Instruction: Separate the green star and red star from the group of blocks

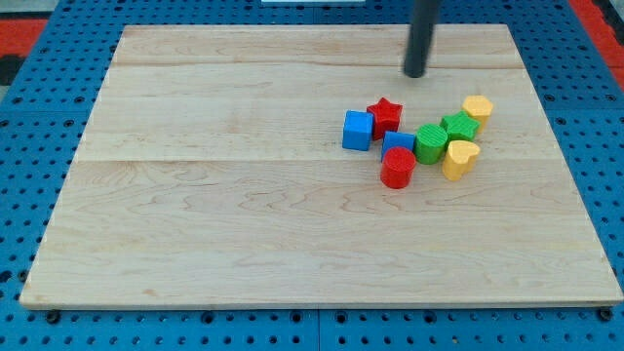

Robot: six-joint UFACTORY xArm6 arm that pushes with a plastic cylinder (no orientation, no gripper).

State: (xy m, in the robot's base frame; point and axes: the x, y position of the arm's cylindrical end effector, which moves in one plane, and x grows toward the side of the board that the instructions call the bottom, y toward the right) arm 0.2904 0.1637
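board (244, 214) | cluster at view's right, stars unseparated | red star (386, 114) at cluster's top-left, touching blue cube (358, 130) | green star (459, 126) beside yellow block (477, 107) | my tip (415, 73) above cluster, apart; no claw | next: likely push red star out leftward

Pale matt wood board (244, 214); blue perforated base (39, 146) beneath.
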